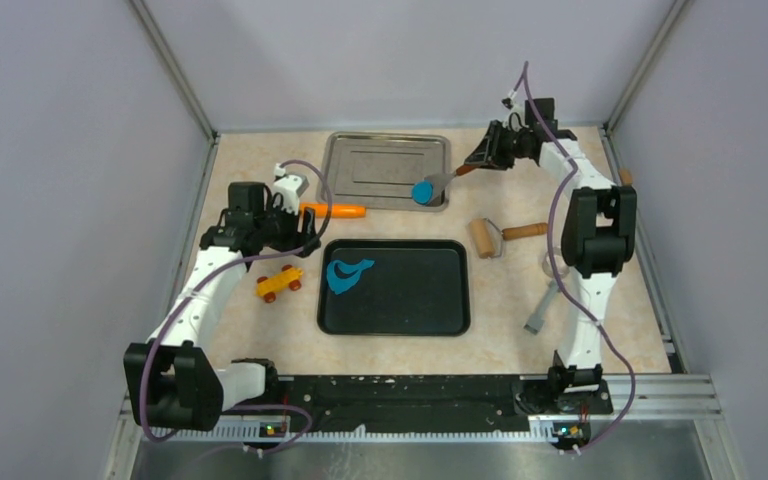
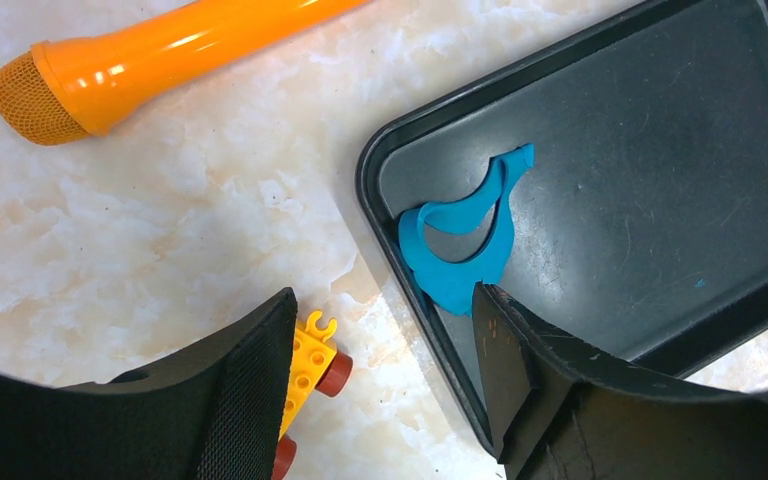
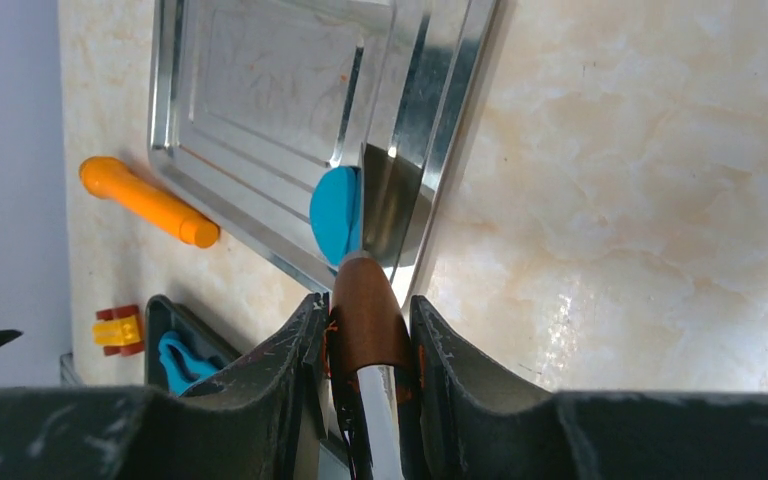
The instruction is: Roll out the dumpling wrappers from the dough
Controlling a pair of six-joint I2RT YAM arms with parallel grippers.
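Right gripper (image 3: 365, 310) clamps a brown-handled metal spatula (image 3: 368, 335) bearing the round blue wrapper (image 3: 337, 213) over the steel tray (image 3: 260, 90) — likely for deposit; left gripper (image 2: 382, 300) hangs open by the blue dough scrap (image 2: 460, 270) in the black tray (image 2: 660, 150).

fingers (image 3: 260, 400) gripping spatula (image 3: 365, 325), blue wrapper (image 3: 335, 215) on blade (image 3: 392, 200), steel tray (image 3: 260, 90) beneath

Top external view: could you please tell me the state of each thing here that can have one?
left gripper: jaws open, holding nothing.
right gripper: jaws shut on the spatula handle.
spatula: held, blade over the steel tray's corner.
dumpling wrapper: cut round, on the spatula blade.
dough: flattened, hole cut out, in black tray.
rolling pin: lying untouched on table.
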